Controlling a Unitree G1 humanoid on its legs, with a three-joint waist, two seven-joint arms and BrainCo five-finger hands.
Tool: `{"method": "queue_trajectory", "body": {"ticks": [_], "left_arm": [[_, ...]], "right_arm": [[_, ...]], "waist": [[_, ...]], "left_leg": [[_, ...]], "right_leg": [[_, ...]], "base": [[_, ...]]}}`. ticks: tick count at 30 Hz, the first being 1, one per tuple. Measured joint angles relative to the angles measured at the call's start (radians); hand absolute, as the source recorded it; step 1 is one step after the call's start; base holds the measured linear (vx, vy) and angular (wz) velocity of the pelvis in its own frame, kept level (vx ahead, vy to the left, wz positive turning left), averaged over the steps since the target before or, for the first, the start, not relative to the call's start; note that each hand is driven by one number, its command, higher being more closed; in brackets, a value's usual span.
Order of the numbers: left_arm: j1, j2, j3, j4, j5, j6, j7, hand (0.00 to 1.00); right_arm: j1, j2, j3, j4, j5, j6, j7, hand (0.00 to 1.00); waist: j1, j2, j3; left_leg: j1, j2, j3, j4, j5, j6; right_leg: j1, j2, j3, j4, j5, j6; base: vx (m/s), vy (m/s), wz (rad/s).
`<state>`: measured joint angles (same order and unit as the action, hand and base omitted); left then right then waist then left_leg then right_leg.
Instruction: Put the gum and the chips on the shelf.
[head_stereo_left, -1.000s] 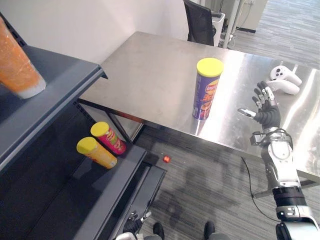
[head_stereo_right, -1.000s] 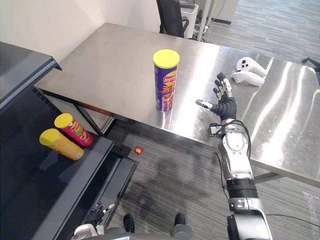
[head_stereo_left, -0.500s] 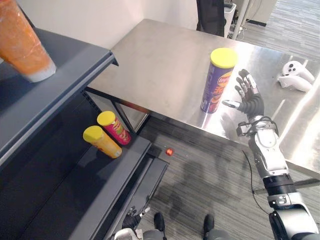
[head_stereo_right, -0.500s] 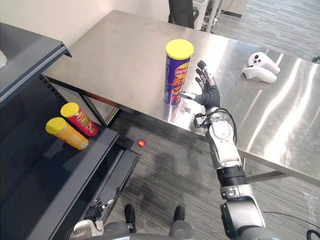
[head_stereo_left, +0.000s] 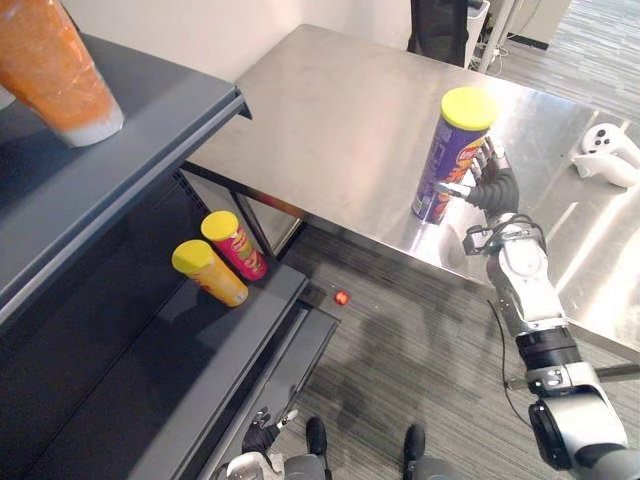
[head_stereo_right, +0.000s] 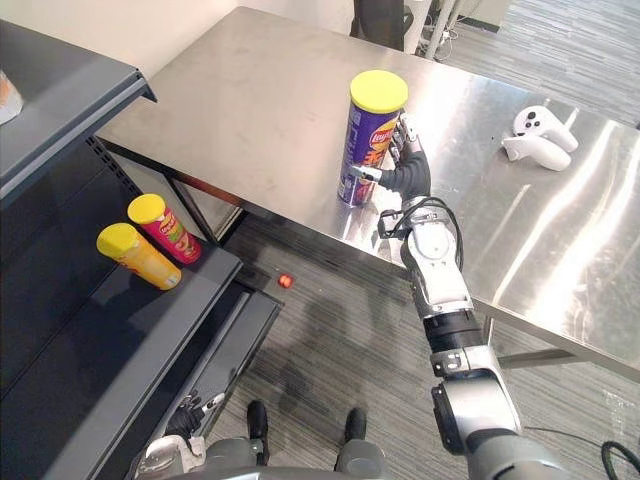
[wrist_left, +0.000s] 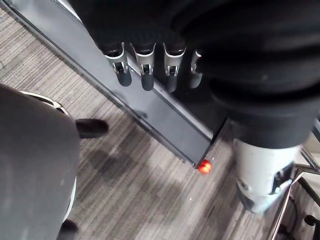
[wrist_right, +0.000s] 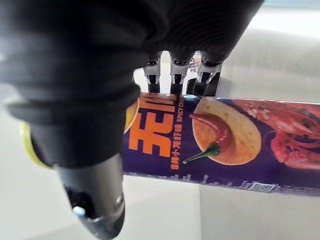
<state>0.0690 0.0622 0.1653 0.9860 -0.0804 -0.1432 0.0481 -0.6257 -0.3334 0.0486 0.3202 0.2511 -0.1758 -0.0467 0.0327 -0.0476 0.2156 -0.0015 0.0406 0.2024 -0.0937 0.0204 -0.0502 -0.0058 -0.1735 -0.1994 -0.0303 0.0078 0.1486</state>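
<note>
A tall purple chips can (head_stereo_left: 452, 155) with a yellow lid stands upright near the front edge of the steel table (head_stereo_left: 330, 110). My right hand (head_stereo_left: 496, 190) is at the can's right side, open. Its thumb lies across the can's front and its straight fingers (wrist_right: 175, 75) reach past the can's (wrist_right: 225, 140) back. The can sits in the gap between them. A small red round thing (head_stereo_left: 342, 297) lies on the floor by the shelf's corner. My left hand (wrist_left: 145, 65) hangs low beside the shelf, fingers relaxed and holding nothing.
A dark shelf unit (head_stereo_left: 160, 130) stands at the left. Two yellow-lidded cans (head_stereo_left: 222, 258) stand on its lower board, and an orange container (head_stereo_left: 55, 65) stands on the top board. White controllers (head_stereo_left: 608, 158) lie on the table's right. A black chair (head_stereo_left: 440, 25) stands behind it.
My right hand has moved left from open table to the chips can, and thumb and fingers now flank it. The camera has shifted; the can stands where it was.
</note>
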Motion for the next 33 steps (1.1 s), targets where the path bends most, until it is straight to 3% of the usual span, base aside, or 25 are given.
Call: {"method": "queue_trajectory", "body": {"ticks": [5, 6, 25, 33], "left_arm": [[-0.006, 0.001, 0.0, -0.004, -0.032, -0.001, 0.012, 0.0], [-0.006, 0.001, 0.0, -0.005, -0.032, -0.001, 0.013, 0.0], [-0.008, 0.001, 0.0, -0.04, -0.034, -0.001, 0.027, 0.0], [-0.008, 0.0, 0.011, -0.041, -0.031, 0.0, 0.032, 0.0]], "right_arm": [[-0.045, 0.0, -0.005, 0.039, -0.002, 0.003, -0.034, 0.0], [-0.052, 0.0, -0.006, 0.052, -0.002, 0.004, -0.035, 1.0], [-0.151, 0.001, -0.042, 0.083, -0.018, 0.039, -0.073, 1.0], [-0.149, 0.0, -0.042, -0.115, -0.055, 0.037, -0.055, 1.0]], "waist": [[0.0, -0.001, 0.024], [0.001, -0.001, 0.025], [0.014, -0.003, 0.058], [0.011, -0.002, 0.057]], "left_leg": [[-0.012, -0.001, -0.008, 0.0, 0.005, 0.002], [-0.014, -0.002, -0.01, 0.0, 0.007, 0.003], [-0.031, 0.005, -0.019, 0.0, 0.023, 0.004], [-0.021, 0.017, -0.001, 0.0, 0.023, 0.003]], "right_leg": [[-0.006, -0.001, -0.01, -0.001, 0.005, 0.0], [-0.007, -0.001, -0.012, -0.001, 0.005, 0.001], [-0.011, 0.004, -0.011, -0.021, 0.029, -0.007], [-0.007, 0.012, 0.007, -0.032, 0.039, -0.017]], "base": [[-0.01, -0.006, 0.04], [-0.01, -0.009, 0.11], [-0.01, -0.006, 0.01], [-0.01, -0.014, -0.07]]}}
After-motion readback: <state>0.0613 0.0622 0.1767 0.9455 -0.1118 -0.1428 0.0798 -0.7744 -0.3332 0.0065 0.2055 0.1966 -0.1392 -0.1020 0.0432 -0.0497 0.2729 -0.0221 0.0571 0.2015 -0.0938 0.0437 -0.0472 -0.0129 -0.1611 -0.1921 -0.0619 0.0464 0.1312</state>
